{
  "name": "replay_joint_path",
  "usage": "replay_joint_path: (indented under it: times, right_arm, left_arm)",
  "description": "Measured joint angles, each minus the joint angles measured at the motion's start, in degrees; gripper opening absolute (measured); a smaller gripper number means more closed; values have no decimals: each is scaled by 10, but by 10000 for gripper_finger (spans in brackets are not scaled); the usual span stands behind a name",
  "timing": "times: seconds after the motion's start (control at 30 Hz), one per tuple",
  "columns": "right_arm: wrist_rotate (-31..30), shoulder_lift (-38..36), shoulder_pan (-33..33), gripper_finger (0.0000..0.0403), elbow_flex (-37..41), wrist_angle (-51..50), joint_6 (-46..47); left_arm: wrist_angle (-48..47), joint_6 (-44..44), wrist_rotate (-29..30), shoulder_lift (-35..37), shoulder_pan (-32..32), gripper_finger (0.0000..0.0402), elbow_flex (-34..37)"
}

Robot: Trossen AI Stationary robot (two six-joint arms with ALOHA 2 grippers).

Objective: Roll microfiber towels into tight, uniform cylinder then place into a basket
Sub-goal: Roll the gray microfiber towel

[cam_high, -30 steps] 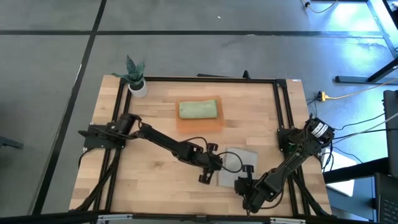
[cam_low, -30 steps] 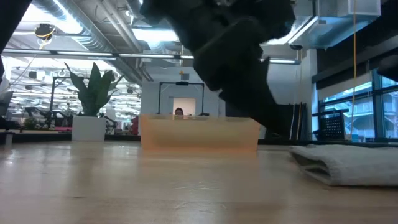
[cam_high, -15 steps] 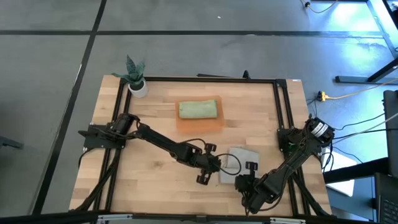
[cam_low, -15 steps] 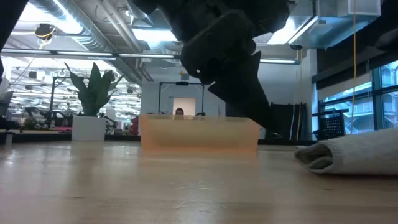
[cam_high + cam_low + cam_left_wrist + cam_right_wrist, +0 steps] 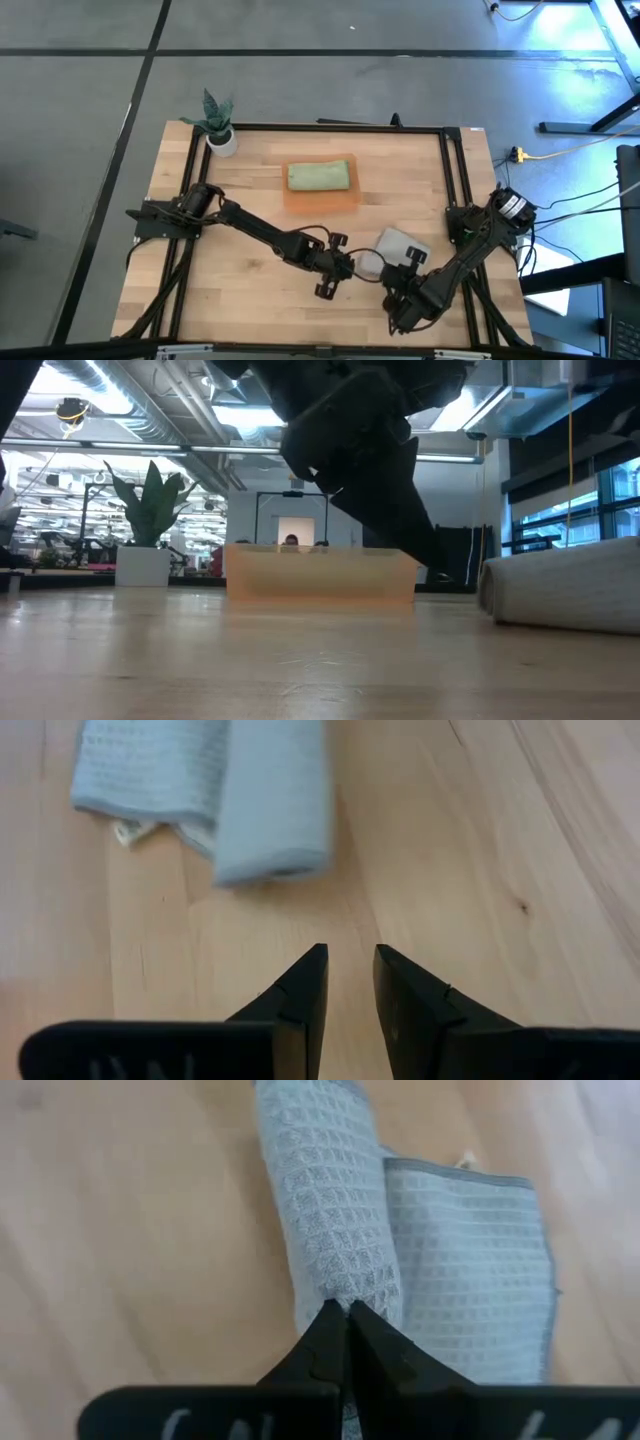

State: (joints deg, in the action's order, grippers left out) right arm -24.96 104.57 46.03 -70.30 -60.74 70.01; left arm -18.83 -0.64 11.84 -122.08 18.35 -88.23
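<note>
So from where I'm standing the whole thing comes down to the right gripper (image 5: 345, 1312), which sits at the near edge of the table with its fingers pressed flat together, tips gripping the rolled end of the grey towel (image 5: 397, 245). It looks like a pinch, not a push. The towel lies just ahead of it, toward the middle of the table, partly rolled: a fat roll with a flat tail beside it, and the roll's long axis points pretty much straight away from that gripper. The left gripper (image 5: 350, 982) is right next to the towel on the other side, fingers a little apart, holding nothing, with bare wood between it and the roll's end. Farther back, the orange basket (image 5: 322, 197) sits well apart with open tabletop in between, and there's already a green towel (image 5: 319, 177) in it. Potted plant (image 5: 218, 124) is way off in the far left corner, so nothing's in the way.
</note>
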Motion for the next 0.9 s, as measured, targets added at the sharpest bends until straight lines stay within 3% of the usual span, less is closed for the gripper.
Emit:
replay_joint_path:
  times: [0.33, 0.6, 0.9]
  right_arm:
    - [11, -1, -1, 8, 0, -22, 33]
    - [15, -1, 1, 8, 0, -17, 34]
    - [16, -1, 1, 9, 0, -13, 34]
  left_arm:
    - [5, -43, 10, 0, 0, 75, 0]
    - [114, -109, 10, -19, -9, 75, -1]
    - [171, -135, 36, -21, -8, 80, -1]
